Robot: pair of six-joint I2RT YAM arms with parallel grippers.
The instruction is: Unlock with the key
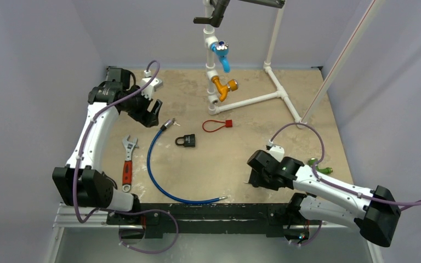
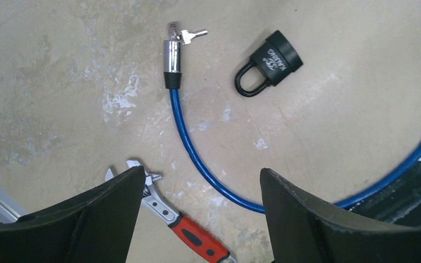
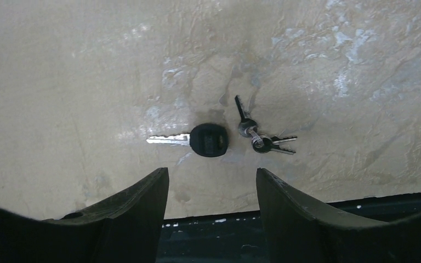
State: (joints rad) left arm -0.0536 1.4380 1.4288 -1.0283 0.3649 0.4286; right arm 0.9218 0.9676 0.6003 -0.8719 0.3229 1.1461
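Looking down through the right wrist camera, I see the black-headed key (image 3: 208,140) lying flat on the table (image 1: 307,109), with a ring of small keys (image 3: 263,142) just beside its head. From the padlock (image 1: 186,141), that spot is well off to the right and nearer the arm bases. The right gripper (image 3: 211,172) hovers over the key with its fingers spread and nothing between them, so I have no grasp on it yet.

The padlock rests on its side with the shackle closed, and I judge it locked. Just to its left lies the chrome head of the blue cable lock (image 2: 172,57), with another key in its end. The left gripper (image 2: 202,174) hangs above that cable, jaws wide apart and holding nothing, a little farther left of the padlock.

By my reckoning, almost everything remains: pick up the key, steady the padlock, carry the key across to it, seat the blade in the keyway and turn. I can't see the keyway from any view.
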